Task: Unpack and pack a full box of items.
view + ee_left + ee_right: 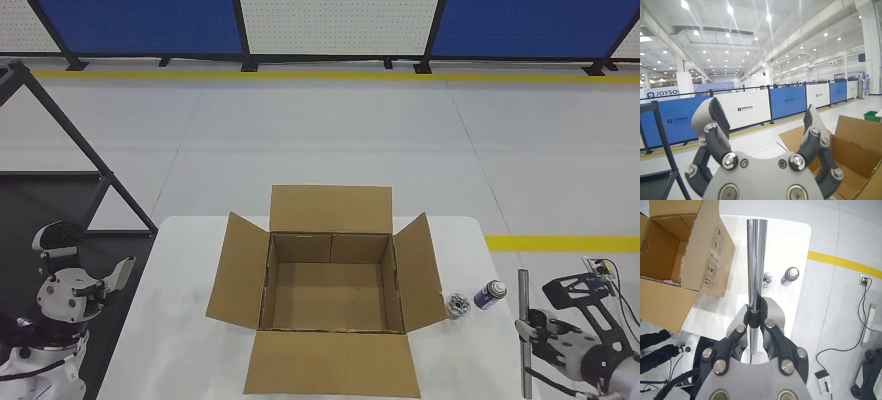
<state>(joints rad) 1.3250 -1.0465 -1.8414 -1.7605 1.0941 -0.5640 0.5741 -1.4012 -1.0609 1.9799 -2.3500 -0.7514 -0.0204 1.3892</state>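
Nearest, our right end effector [754, 313] pinches a chrome rod [755, 256] by the surface's [180, 300] right edge; our left end effector [763, 111] hangs spread. Beyond the rod — a small metal fitting [458, 303] and a spray can [490, 294], just beside the open box [330, 247].

Brown cardboard box [330, 300] sits open on the counter [180, 350], flaps splayed; beside its right flap stand a blue spray can [490, 294] and silvery part [459, 303]; right tool [755, 313] grips a chrome rod [755, 256].
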